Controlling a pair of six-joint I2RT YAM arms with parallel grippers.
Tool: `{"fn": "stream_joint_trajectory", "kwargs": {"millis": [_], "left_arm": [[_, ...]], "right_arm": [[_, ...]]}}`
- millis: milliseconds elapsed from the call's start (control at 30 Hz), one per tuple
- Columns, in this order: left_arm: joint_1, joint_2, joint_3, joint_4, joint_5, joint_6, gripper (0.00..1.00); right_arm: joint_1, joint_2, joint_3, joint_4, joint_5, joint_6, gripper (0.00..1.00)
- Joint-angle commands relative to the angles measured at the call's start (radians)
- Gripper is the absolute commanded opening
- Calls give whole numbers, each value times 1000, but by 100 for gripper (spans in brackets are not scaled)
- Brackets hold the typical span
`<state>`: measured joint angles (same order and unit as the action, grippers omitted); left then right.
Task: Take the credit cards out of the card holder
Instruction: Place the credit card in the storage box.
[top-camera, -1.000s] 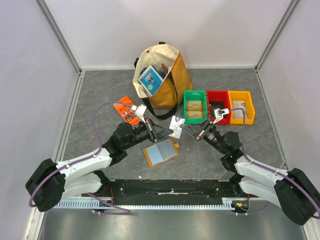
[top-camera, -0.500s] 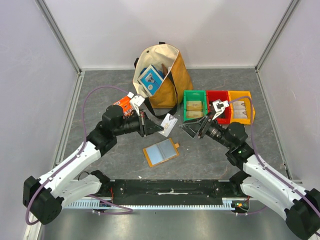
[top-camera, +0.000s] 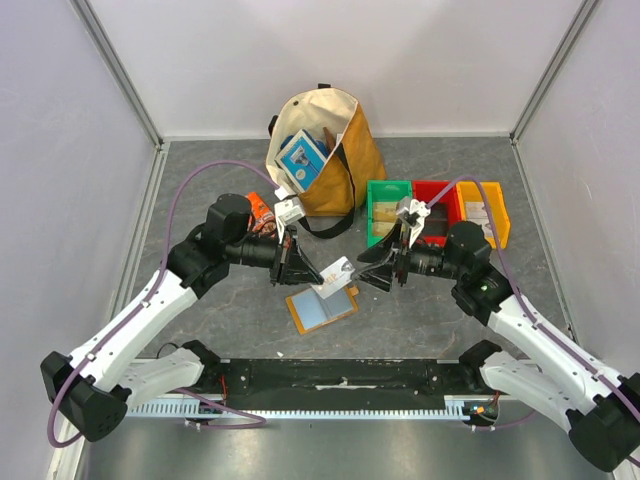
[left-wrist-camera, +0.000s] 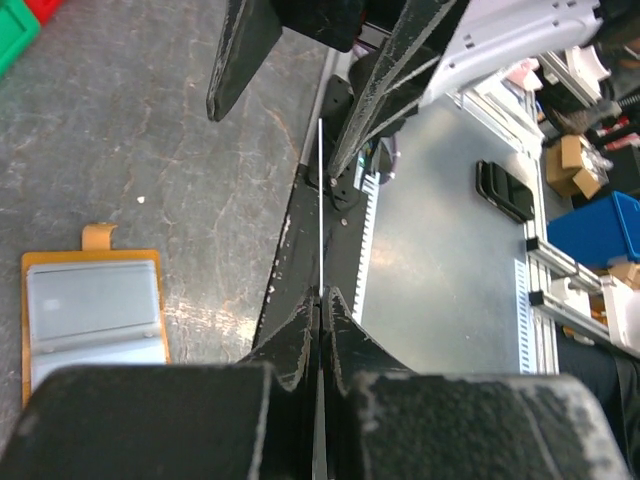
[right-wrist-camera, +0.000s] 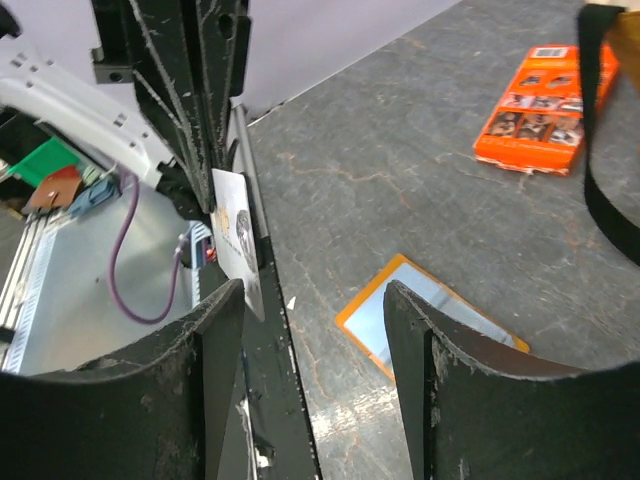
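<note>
The pale card (top-camera: 337, 276) has been raised by the left hand (top-camera: 316, 277), which is clamped on it, to well above the open card holder (top-camera: 320, 308) on the table (top-camera: 430, 315). The right hand (top-camera: 372, 272) has been brought up to the card, spread and empty. This card is judged removed.

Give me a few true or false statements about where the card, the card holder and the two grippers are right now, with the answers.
1. The left gripper pinches a pale card. True.
2. The card holder is folded shut. False: it lies open, pockets up.
3. The right gripper is shut on the pale card. False: it is open, beside the card.
4. The card holder lies on the table, in neither gripper. True.
</note>
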<state>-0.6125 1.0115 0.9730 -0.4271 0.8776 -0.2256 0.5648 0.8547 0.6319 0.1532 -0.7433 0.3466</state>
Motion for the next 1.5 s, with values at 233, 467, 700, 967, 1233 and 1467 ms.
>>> {"fn": "stream_joint_trajectory", "kwargs": {"millis": [233, 467, 700, 967, 1233, 1467], "left_arm": [[2, 32, 76, -58, 142, 120, 2], [0, 39, 89, -82, 136, 150, 2], [3, -7, 73, -98, -124, 131, 38], [66, -109, -48, -56, -501, 31, 80], [157, -214, -118, -59, -700, -15, 84], [175, -280, -148, -65, -793, -18, 85]], "right_arm": [[-5, 50, 48, 108, -263, 14, 48], [-3, 72, 46, 144, -300, 43, 8], [-22, 84, 97, -32, -164, -24, 0], [-225, 133, 230, -416, 145, -90, 0], [-557, 266, 455, -748, 536, -135, 0], [-787, 435, 643, -794, 717, -158, 0]]}}
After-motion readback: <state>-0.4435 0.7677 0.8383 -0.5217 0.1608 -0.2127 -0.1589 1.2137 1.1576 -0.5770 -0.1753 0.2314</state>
